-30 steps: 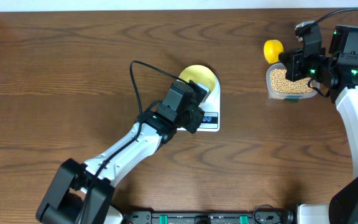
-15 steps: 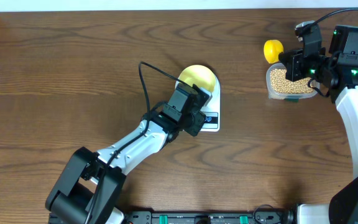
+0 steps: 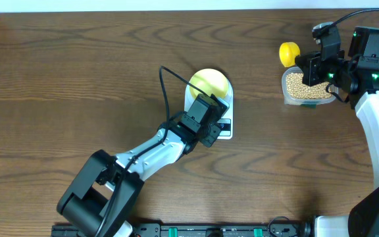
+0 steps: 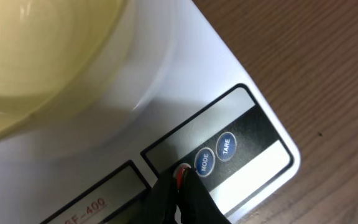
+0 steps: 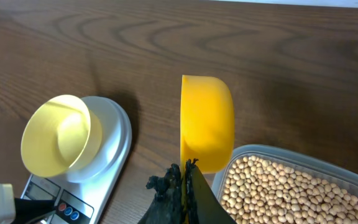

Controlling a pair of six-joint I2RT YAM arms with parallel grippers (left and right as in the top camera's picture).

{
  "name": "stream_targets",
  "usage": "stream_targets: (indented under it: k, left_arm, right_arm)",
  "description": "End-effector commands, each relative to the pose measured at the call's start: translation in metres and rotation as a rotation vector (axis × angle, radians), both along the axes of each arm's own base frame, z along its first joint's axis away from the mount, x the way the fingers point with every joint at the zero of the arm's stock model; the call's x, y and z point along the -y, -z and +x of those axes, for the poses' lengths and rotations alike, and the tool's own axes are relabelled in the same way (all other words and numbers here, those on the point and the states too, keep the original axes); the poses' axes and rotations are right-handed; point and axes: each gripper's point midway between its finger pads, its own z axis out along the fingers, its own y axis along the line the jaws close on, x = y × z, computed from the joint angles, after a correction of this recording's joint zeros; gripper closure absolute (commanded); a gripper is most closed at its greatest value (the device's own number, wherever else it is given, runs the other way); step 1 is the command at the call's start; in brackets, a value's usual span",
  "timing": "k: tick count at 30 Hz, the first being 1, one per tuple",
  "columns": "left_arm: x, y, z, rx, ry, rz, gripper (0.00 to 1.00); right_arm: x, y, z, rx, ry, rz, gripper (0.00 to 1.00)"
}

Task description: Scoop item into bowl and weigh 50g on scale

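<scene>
The pale yellow bowl (image 3: 209, 83) stands empty on the white scale (image 3: 227, 108). My left gripper (image 3: 216, 124) is shut, with its tips (image 4: 182, 177) pressed on a red button (image 4: 184, 169) of the scale's front panel, beside the blue MODE button (image 4: 204, 162) and TARE button (image 4: 226, 146). The bowl (image 4: 36, 56) fills the upper left of the left wrist view. At the far right my right gripper (image 3: 303, 63) is shut on the handle of a yellow scoop (image 3: 289, 52), which hangs empty (image 5: 207, 121) beside the beans (image 5: 284, 186).
A clear plastic container (image 3: 285, 93) holds the beans (image 3: 301, 84) at the back right, just under the right gripper. The right wrist view also shows the bowl (image 5: 58, 134) and the scale (image 5: 114, 146) to the left, across bare wood tabletop (image 3: 77, 66).
My left arm has come down to the scale's front, bringing its shut tips onto the red button. The right arm and scoop have not moved.
</scene>
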Motion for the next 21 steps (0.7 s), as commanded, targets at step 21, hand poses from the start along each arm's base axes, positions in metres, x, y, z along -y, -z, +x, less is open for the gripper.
stream_targets:
  k: [21]
  left_arm:
    - [-0.004,0.024,0.0,-0.006,0.036,0.065,0.92]
  right_arm:
    - [-0.008,-0.016,0.0,0.041,-0.03,-0.002,0.99]
